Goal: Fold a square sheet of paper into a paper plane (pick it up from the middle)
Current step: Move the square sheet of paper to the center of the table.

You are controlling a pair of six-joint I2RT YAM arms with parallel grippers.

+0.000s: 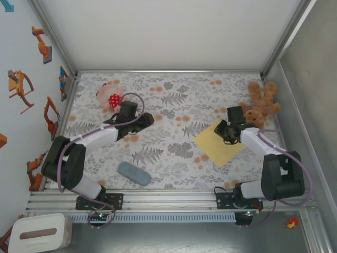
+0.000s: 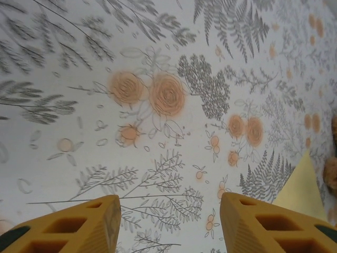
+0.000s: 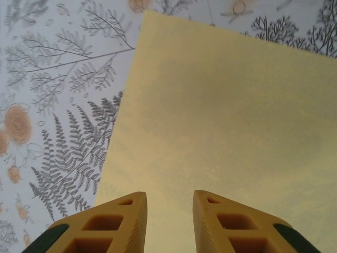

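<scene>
Overhead: the square sheet of paper (image 1: pixel 220 145) lies flat by the table's (image 1: pixel 174 89) right edge, right gripper (image 1: pixel 226 132) over its far corner. Left wrist: left gripper (image 2: pixel 168 216) half open, empty. Right wrist: jaws narrowly apart above the sheet, holding nothing

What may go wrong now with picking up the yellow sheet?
The sheet lies flat on the tablecloth, so the right gripper, jaws narrowly apart above it, may slip over or crumple it. The teddy bear sits close to the sheet's far corner; the right arm might bump it. The left gripper hovers over bare tablecloth, too far to steady the sheet.
</scene>
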